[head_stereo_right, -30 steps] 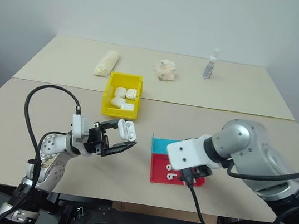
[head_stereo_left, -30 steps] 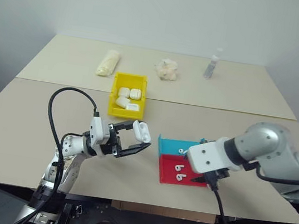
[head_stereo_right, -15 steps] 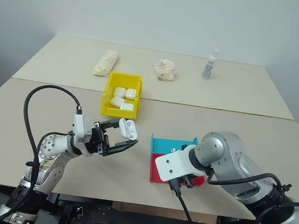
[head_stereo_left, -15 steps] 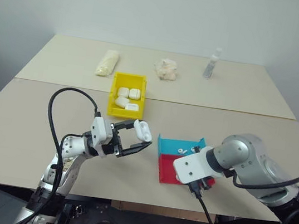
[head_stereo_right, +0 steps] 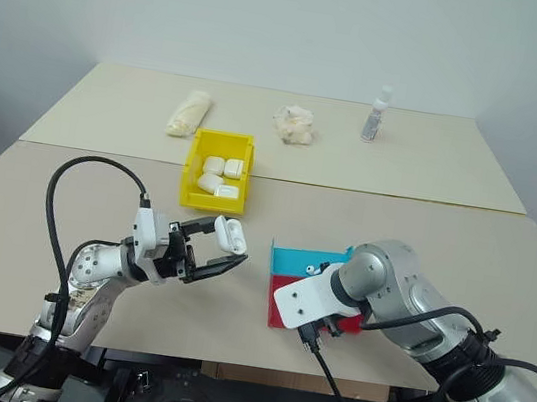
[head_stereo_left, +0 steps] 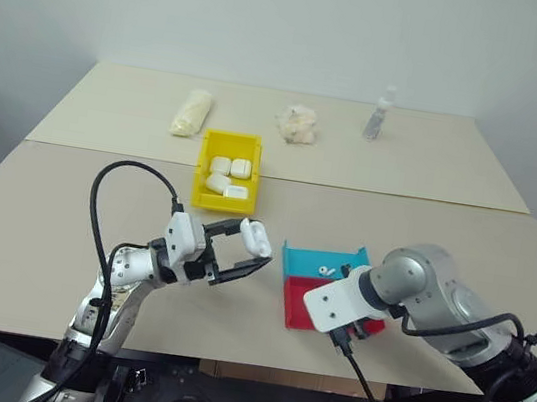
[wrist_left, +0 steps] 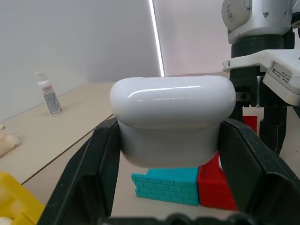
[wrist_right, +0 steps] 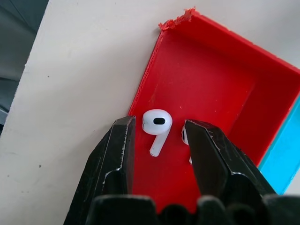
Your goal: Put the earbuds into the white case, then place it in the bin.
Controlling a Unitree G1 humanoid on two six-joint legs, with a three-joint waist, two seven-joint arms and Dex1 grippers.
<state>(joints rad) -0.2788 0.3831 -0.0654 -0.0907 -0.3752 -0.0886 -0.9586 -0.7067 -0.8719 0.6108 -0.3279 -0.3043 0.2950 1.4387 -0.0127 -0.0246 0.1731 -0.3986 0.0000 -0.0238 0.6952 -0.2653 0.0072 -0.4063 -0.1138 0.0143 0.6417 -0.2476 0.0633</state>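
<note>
The white case [head_stereo_left: 255, 236] hangs above the table with its lid open, and my left gripper [head_stereo_left: 253, 248] is shut on it; the left wrist view has the case [wrist_left: 172, 119] between both black fingers [wrist_left: 89, 178]. My right gripper [wrist_right: 159, 122] points down into the red tray [wrist_right: 211, 89], open, with one earbud [wrist_right: 157, 123] lying between its fingers and touching neither. A second earbud [wrist_right: 186, 137] is half hidden behind one finger. More earbuds [head_stereo_left: 324, 269] lie in the blue tray [head_stereo_left: 302, 259]. The yellow bin [head_stereo_left: 200, 171] stands behind my left gripper.
Several white cases lie in the bin. At the back of the far table are a pale rolled bag [head_stereo_left: 193, 112], a crumpled wad [head_stereo_left: 297, 124] and a small bottle [head_stereo_left: 379, 113]. The red tray [head_stereo_left: 295, 304] and the blue tray sit one behind the other near the table's front edge.
My right arm has sunk and drawn in to the left over the red tray, and its fingers have narrowed. The left gripper has kept still with the case.
</note>
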